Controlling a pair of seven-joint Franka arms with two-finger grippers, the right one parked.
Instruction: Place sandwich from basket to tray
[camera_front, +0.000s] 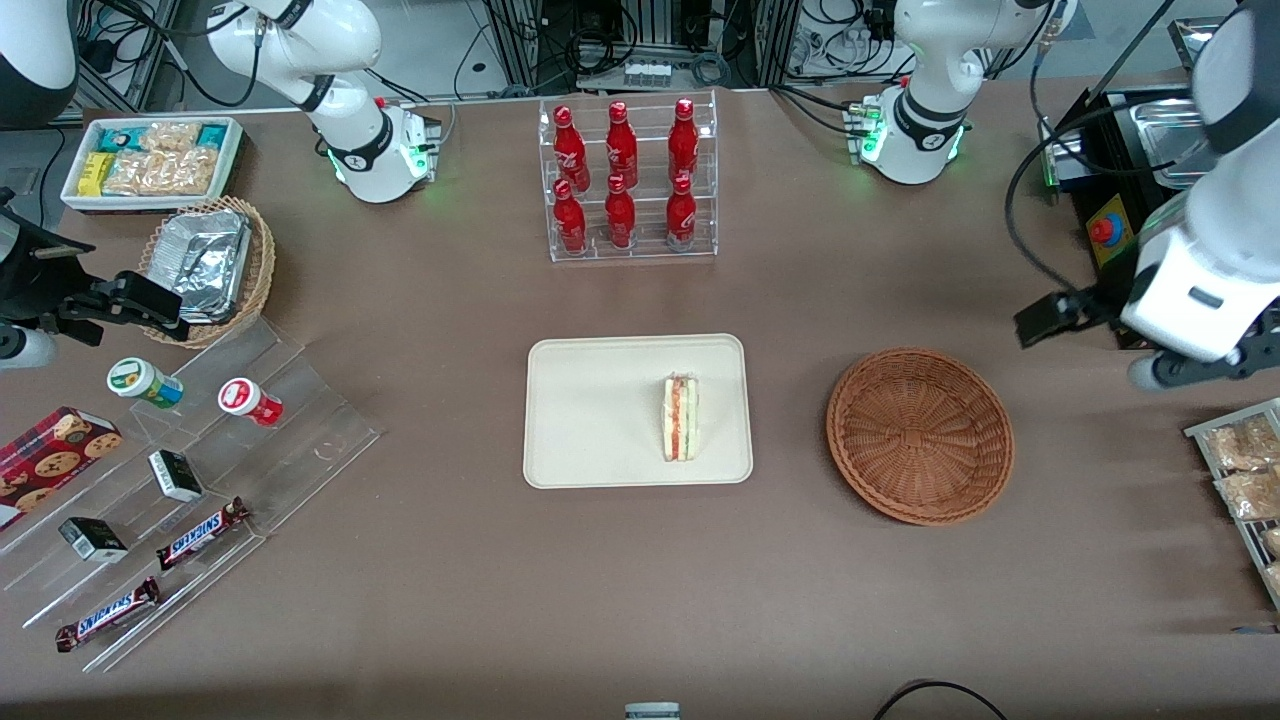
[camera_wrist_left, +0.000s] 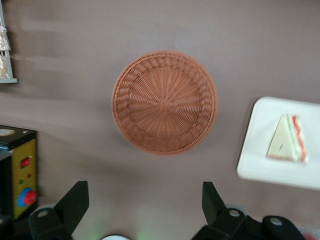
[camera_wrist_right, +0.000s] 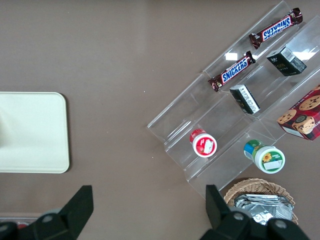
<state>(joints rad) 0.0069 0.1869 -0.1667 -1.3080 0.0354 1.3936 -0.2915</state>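
Observation:
The sandwich (camera_front: 680, 418) lies on the cream tray (camera_front: 590, 410) at the table's middle, its red and green filling facing up. The reddish-brown basket (camera_front: 920, 435) beside the tray, toward the working arm's end, holds nothing. My gripper (camera_front: 1045, 320) hangs high above the table, a little farther from the front camera than the basket, open and holding nothing. In the left wrist view the basket (camera_wrist_left: 165, 102) sits past the spread fingers of the gripper (camera_wrist_left: 144, 202), with the tray (camera_wrist_left: 260, 150) and the sandwich (camera_wrist_left: 287, 145) beside it. The right wrist view catches an edge of the tray (camera_wrist_right: 30, 132).
A clear rack of red bottles (camera_front: 628, 180) stands farther back than the tray. A black control box with a red button (camera_front: 1105, 230) and a wire rack of snack packets (camera_front: 1245, 470) flank the working arm. A clear stepped shelf (camera_front: 200, 480) with snacks lies toward the parked arm's end.

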